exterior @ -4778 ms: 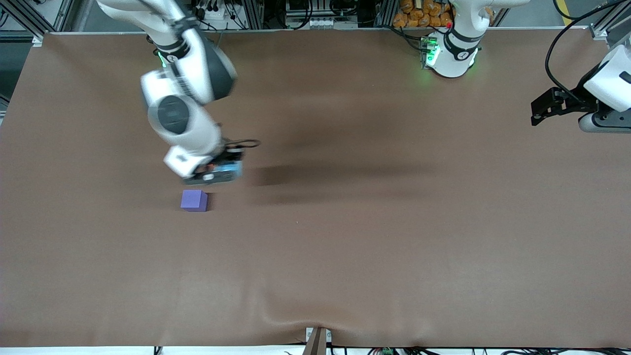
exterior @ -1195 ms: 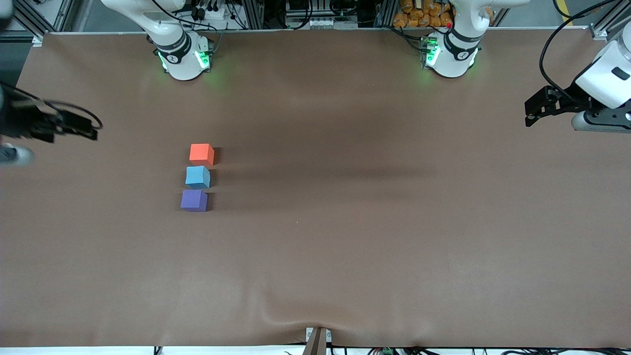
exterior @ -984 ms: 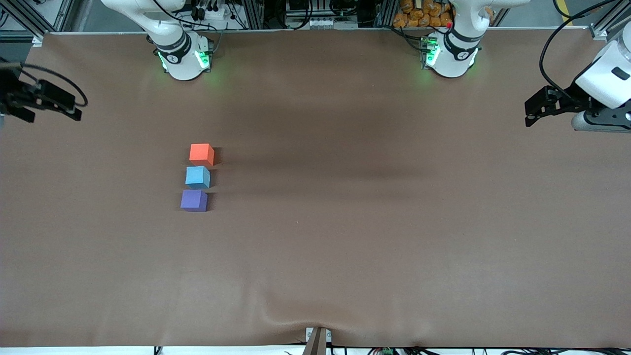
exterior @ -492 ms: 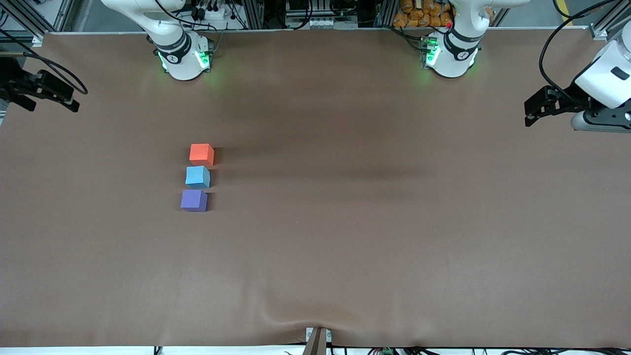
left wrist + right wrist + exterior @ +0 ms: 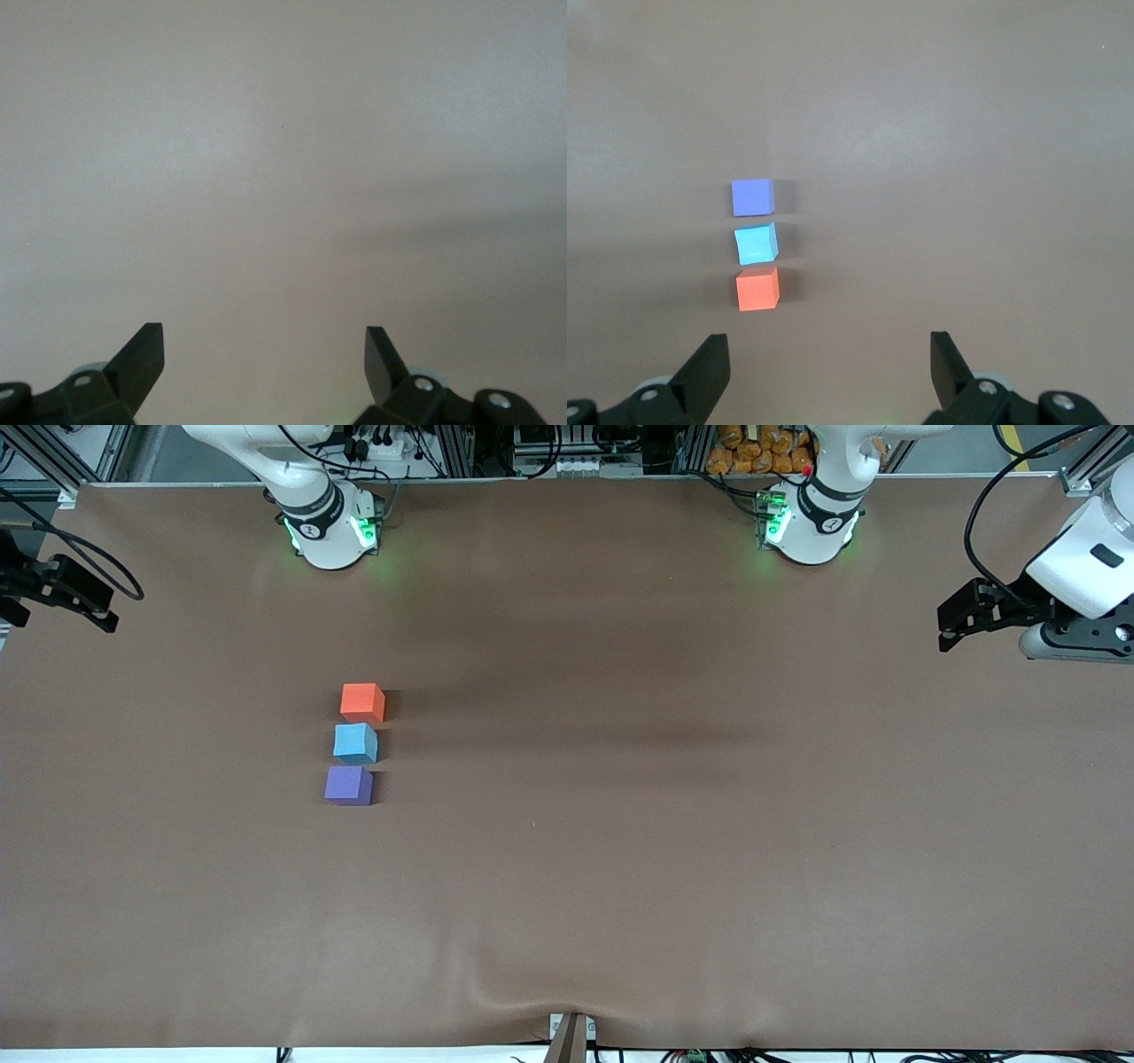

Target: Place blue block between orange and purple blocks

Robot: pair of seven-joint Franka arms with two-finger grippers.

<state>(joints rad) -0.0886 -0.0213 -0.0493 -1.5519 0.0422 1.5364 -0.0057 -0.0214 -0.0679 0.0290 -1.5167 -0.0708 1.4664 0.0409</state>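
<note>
Right gripper (image 5: 830, 352): the jaws stand wide apart and hold nothing. In the front view this gripper (image 5: 62, 589) hangs above the edge of the worktop (image 5: 673, 868) at the right arm's end, at about 10 o'clock from the blocks and well apart from them. Its wrist view looks down on all three blocks in one line.

Left gripper (image 5: 264, 347): the jaws stand wide apart and hold nothing. In the front view this gripper (image 5: 961, 611) hangs above the worktop at the left arm's end, at about 2 o'clock from the blocks and well apart from them. Its wrist view shows bare worktop only. The left arm waits.

Blocks: all three rest on the worktop toward the right arm's end, in a short column.
- The orange block (image 5: 362, 701) is farthest from the front camera, at 12 o'clock from the blue block.
- The blue block (image 5: 355, 743) lies between the other two, turned slightly out of square with them. It sits just beside each neighbour; contact cannot be told.
- The purple block (image 5: 348, 786) is nearest the front camera, at 6 o'clock from the blue block.

The same order shows in the right wrist view: purple block (image 5: 752, 197), blue block (image 5: 757, 243), orange block (image 5: 757, 289).
</note>
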